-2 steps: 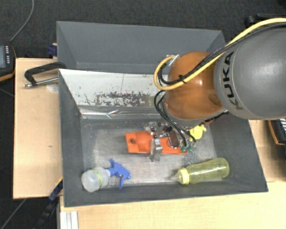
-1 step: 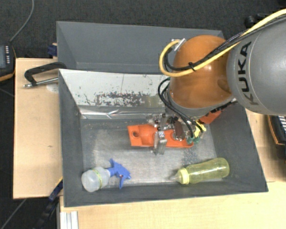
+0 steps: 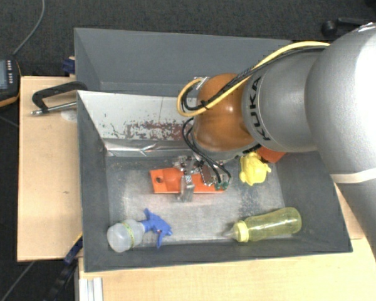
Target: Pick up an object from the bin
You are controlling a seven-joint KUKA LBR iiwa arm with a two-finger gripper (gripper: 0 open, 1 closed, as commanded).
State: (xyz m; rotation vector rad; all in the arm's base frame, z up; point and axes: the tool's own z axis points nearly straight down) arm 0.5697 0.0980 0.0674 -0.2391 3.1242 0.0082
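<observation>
Your gripper (image 3: pixel 188 185) is down over the flat orange block (image 3: pixel 166 180) in the middle of the bin (image 3: pixel 91 187), clenched or released you cannot tell, so an off-centre grip may let it slip or knock the yellow toy (image 3: pixel 253 170) just right.

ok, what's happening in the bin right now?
The KUKA arm reaches in from the right, and its gripper is down at the flat orange piece in the middle of the bin. Whether it has a grip on it cannot be made out. A yellow lump lies just right of the gripper. A yellowish bottle and a clear bottle with a blue spray top lie along the near wall, apart from the gripper.
</observation>
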